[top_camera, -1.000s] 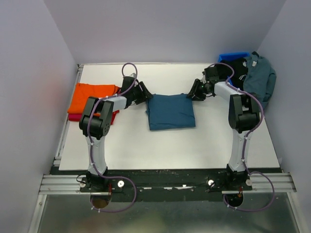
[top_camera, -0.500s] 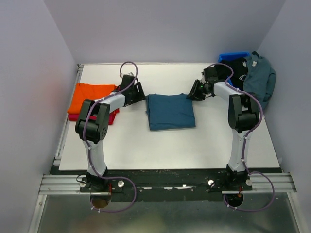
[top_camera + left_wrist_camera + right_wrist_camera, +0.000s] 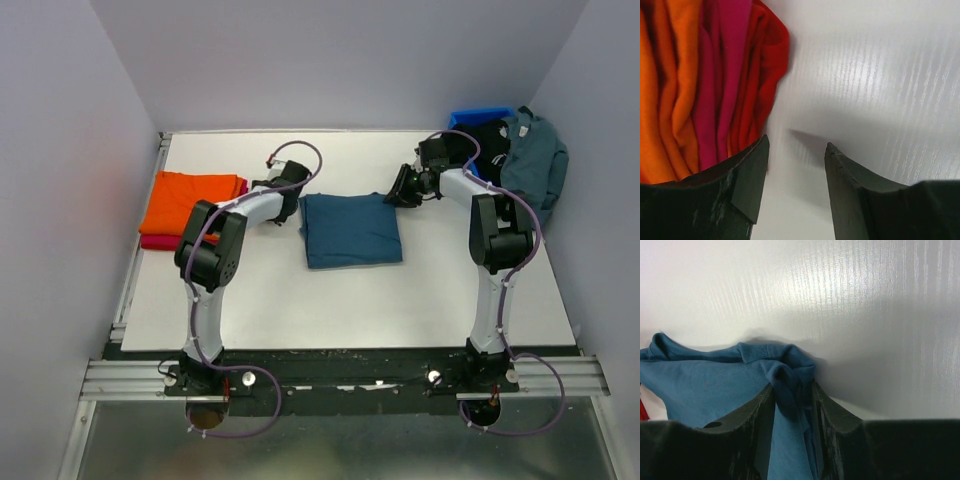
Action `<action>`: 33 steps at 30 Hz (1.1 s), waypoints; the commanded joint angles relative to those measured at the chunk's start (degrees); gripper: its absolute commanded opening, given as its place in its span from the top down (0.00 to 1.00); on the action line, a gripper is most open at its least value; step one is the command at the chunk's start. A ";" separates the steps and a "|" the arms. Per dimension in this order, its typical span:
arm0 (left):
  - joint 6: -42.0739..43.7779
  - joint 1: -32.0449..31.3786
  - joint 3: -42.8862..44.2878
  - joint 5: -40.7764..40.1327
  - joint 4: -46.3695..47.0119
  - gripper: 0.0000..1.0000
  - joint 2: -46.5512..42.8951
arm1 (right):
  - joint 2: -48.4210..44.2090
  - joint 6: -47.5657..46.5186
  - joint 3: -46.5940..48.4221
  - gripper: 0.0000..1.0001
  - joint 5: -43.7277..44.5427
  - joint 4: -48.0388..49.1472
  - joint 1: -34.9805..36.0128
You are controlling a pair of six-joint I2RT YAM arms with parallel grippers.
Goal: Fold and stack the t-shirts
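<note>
A dark teal t-shirt (image 3: 350, 230) lies folded at the table's middle. My right gripper (image 3: 399, 193) is shut on its far right corner; in the right wrist view the jaws (image 3: 792, 392) pinch a bunched fold of the teal cloth (image 3: 715, 390). My left gripper (image 3: 284, 203) is open and empty beside the shirt's far left corner. In the left wrist view it (image 3: 796, 142) hovers over bare table next to the orange t-shirt (image 3: 670, 75) and the crimson t-shirt (image 3: 765, 60). The orange t-shirt (image 3: 190, 198) lies folded on the crimson one (image 3: 158, 242) at the left edge.
A blue plastic bin (image 3: 468, 117) stands at the far right corner, with a black t-shirt (image 3: 488, 140) and a grey-blue one (image 3: 535, 160) spilling over it. The white table (image 3: 350, 300) ends at a metal rail along the near edge.
My left arm has drawn back from the teal shirt's far left corner, its elbow swinging right and its wrist turning. The right gripper has stayed on the far right corner.
</note>
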 commanded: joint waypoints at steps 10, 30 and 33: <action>2.65 -1.63 5.86 -17.48 -9.66 0.40 7.61 | 0.47 -0.61 -0.55 0.58 1.36 -0.30 0.52; 1.69 -1.10 8.50 -18.27 -13.53 1.00 10.16 | 0.12 -0.78 -0.55 0.59 1.27 -0.56 0.52; 1.95 -1.88 8.32 -17.04 -13.09 1.00 9.46 | 0.12 -0.61 -0.63 0.59 1.45 -0.65 0.52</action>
